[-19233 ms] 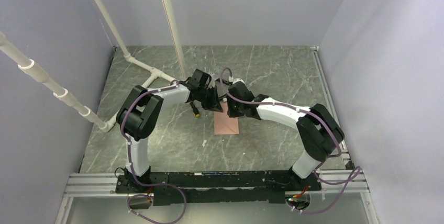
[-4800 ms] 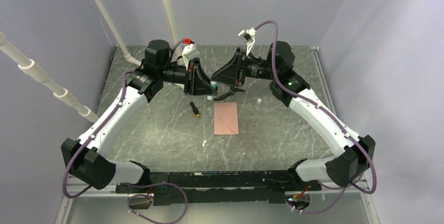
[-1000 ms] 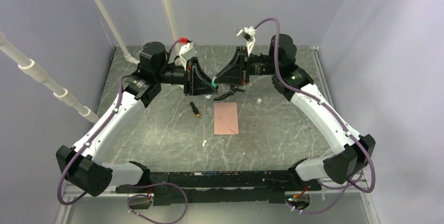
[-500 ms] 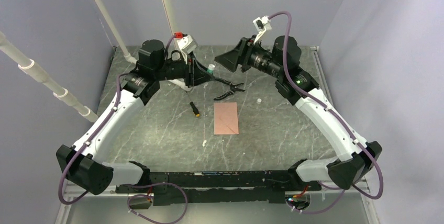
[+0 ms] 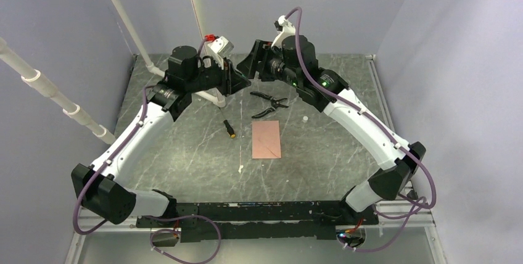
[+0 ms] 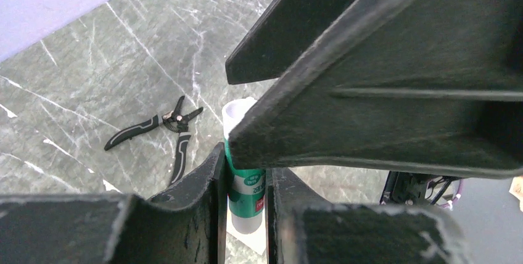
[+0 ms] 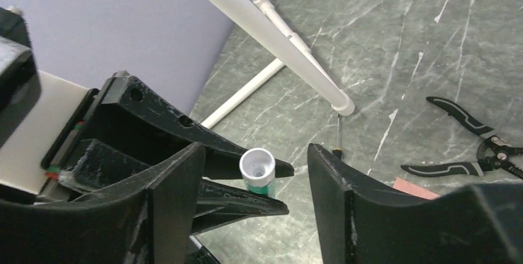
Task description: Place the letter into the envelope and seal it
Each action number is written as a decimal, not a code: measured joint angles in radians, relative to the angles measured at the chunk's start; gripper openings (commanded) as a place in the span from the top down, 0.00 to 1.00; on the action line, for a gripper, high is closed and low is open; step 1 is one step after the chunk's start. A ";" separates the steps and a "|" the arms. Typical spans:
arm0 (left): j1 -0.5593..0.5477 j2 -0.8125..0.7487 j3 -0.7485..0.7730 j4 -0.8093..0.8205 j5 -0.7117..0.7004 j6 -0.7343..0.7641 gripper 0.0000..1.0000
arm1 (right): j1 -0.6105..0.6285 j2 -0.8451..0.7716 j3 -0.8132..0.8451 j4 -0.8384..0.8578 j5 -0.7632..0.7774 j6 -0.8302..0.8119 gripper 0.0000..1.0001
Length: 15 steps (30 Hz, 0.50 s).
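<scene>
The envelope [image 5: 266, 139] lies flat on the counter [image 5: 345, 153] with no separate letter in view, so it is likely tucked inside; sealing appears left to do. Close together, raised near the back, the left hand [image 6: 244, 174] grips a glue stick [image 7: 256, 174], and the right hand [image 5: 247, 71] is spread wide around its open top.

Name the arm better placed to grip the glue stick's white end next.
Right, probably. The right gripper is open, with a finger on either side of the white end of the glue stick. The left gripper is shut on the tube's green body, so it is busy holding it.
</scene>
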 measured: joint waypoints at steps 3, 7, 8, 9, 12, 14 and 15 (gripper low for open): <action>0.000 0.000 0.000 0.021 0.001 -0.020 0.97 | 0.002 0.018 0.027 -0.028 0.016 -0.002 0.47; 0.000 0.000 0.000 0.039 0.002 -0.034 0.98 | 0.007 0.030 0.033 -0.038 0.014 -0.002 0.69; 0.000 0.000 0.000 0.043 0.003 -0.039 0.97 | 0.007 0.031 0.033 -0.038 0.014 -0.004 0.79; 0.000 0.000 0.000 0.044 0.004 -0.042 0.97 | 0.007 0.031 0.033 -0.038 0.014 -0.007 0.88; 0.002 0.000 0.000 0.047 0.012 -0.047 0.98 | 0.007 0.031 0.033 -0.039 0.005 -0.019 1.00; 0.006 0.000 0.000 0.046 0.027 -0.046 0.98 | 0.004 0.029 0.028 -0.032 -0.011 -0.039 1.00; 0.009 0.000 0.000 0.043 0.040 -0.045 0.98 | 0.002 0.021 0.014 -0.019 -0.024 -0.050 1.00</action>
